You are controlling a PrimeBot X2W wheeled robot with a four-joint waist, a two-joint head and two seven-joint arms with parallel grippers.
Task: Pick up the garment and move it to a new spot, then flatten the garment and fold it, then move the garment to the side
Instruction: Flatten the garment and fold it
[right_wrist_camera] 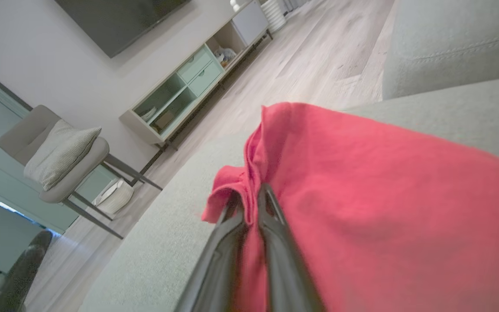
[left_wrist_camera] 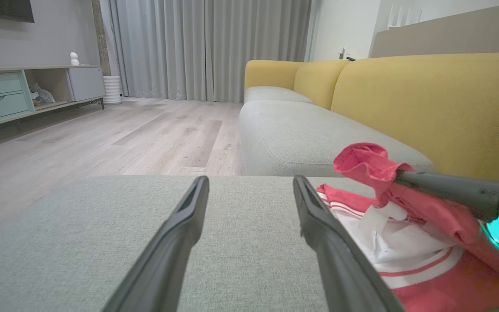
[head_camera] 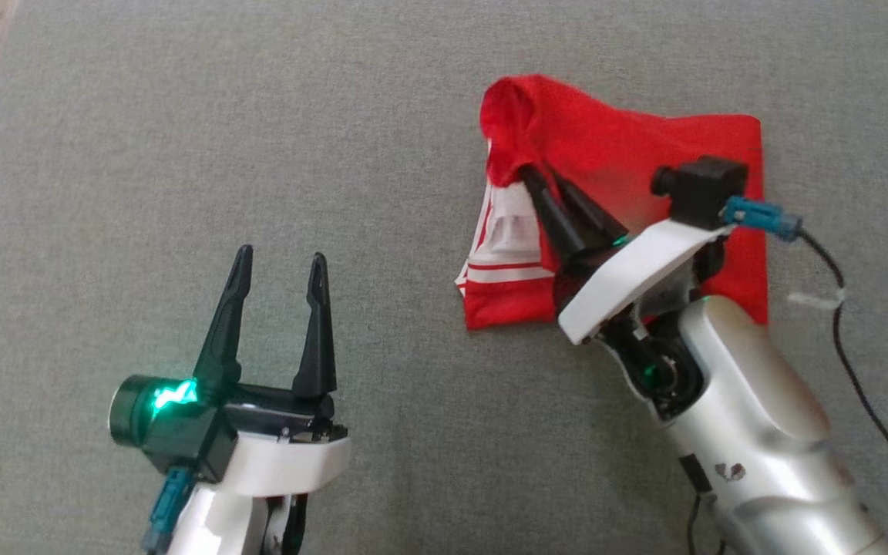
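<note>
Red garment [head_camera: 644, 146] lies upper right in the head view on a grey cushion [head_camera: 297, 116], with one edge lifted and pinched by the right gripper [head_camera: 540, 176]. Right wrist view shows cloth between its near-closed fingers [right_wrist_camera: 277, 242]. Left gripper [head_camera: 280, 266], lower left, gapes wide; its wrist view adds a yellow sofa back [left_wrist_camera: 427, 99].

The red cloth garment [head_camera: 644, 146] lay on the grey woven-fabric seat [head_camera: 259, 154]. The right gripper [head_camera: 540, 173] sat over it, fingertips at its far left corner, cloth between them. The left gripper [head_camera: 282, 262] stood well apart to its left.
</note>
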